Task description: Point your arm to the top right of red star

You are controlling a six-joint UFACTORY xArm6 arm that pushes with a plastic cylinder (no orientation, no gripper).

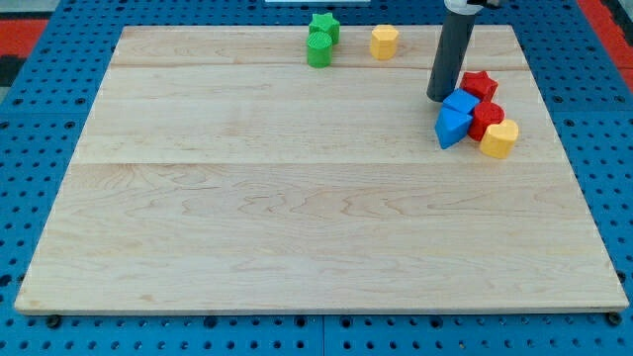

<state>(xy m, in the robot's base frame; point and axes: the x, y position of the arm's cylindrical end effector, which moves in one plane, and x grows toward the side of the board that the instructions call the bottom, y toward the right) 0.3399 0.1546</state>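
Pale wood tabletop (297, 218) sat on blue pegboard. You saw red star (480, 85) at view's right, small, glossy, touching blue block (460, 102). My tip (439, 97), plain rod with no tool to open or close, stood just left of star. Counted: two red, two blue, two green, two yellow blocks.

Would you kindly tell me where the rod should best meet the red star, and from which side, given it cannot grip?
No gripping here, only pushing. The red star is open on its top and right edges; blue blocks and a red block crowd below it. My tip sits at its left, so circling over its top seems best.
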